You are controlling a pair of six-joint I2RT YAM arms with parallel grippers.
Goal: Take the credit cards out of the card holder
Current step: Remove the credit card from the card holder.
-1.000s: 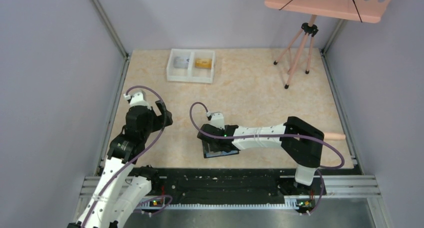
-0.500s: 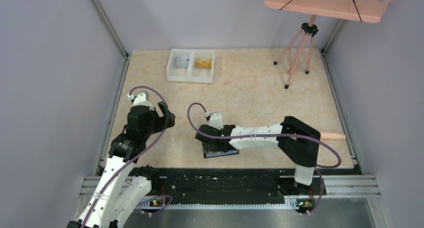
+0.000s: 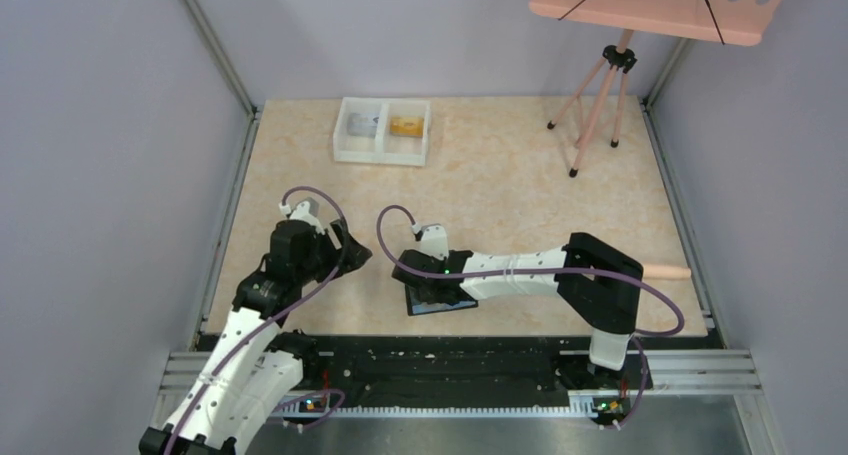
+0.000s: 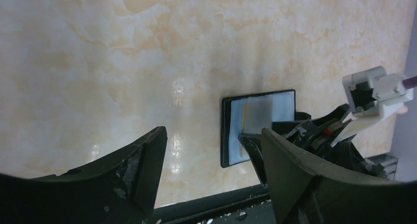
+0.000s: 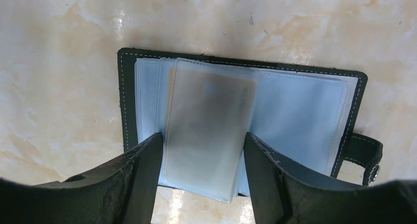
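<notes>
1. Card holder (image 5: 300, 115): lies open at the table's (image 3: 520, 205) near edge.
2. Right gripper (image 5: 201, 141): jaws flank its clear sleeve (image 5: 209, 130); I cannot tell whether they grip it.
3. Left gripper (image 4: 212, 135): wide, empty, just beside the holder.
4. White tray (image 3: 380, 159): far; orange-gold card (image 3: 405, 127) in its right compartment.

This is looking like a robotics lab (probably a test cell): grey panels (image 3: 100, 175) are enclosing a marble-patterned table (image 3: 500, 175), robot arms (image 3: 520, 265) are sitting on an aluminium rail (image 3: 725, 363), a tripod (image 3: 618, 57) standing behind.

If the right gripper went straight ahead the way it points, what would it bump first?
The right gripper would probably meet the cloudy clear plastic sleeve of the open black card holder first.
</notes>
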